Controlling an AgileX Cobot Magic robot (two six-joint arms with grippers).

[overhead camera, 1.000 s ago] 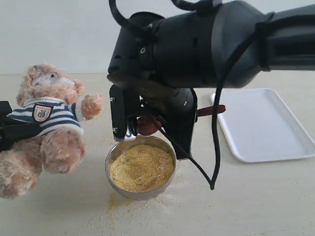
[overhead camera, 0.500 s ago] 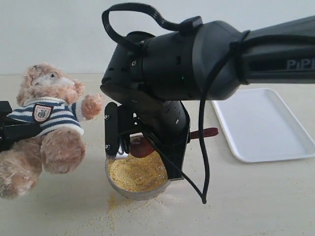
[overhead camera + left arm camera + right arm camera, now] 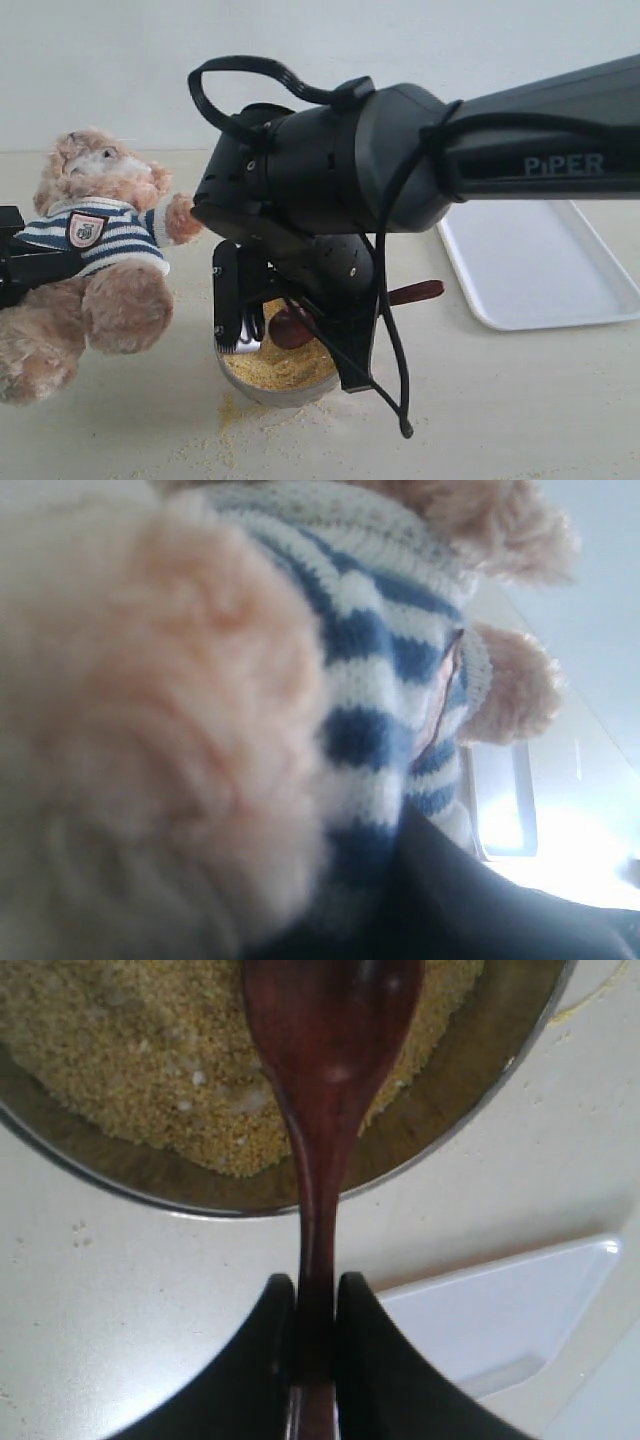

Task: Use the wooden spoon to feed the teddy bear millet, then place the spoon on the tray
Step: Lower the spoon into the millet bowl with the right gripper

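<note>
The wooden spoon (image 3: 330, 1080) lies level over the round steel bowl (image 3: 262, 394). Its oval end sits low above the millet (image 3: 275, 368); we cannot tell whether it touches the grains. Its slim handle crosses the bowl's rim and points toward the tray (image 3: 540, 270). In the right wrist view we see the right gripper (image 3: 315, 1295) clenched on this handle, one dark finger on each side, pinching it partway along its length. In the exterior view the handle's tip juts out past the gripper on the tray side.

The right arm (image 3: 550, 165), lettered PIPER, reaches across the middle and hides much of the bowl; a black cable (image 3: 395, 380) loops down from it. Loose millet grains (image 3: 235, 425) lie scattered on the pale table (image 3: 520, 400) beside the bowl.

The teddy bear (image 3: 95, 250) leans at the far left, one paw stretched toward the arm. The left gripper (image 3: 25, 245) grasps its striped torso. The white tray rests well apart at the right, flat on the table.
</note>
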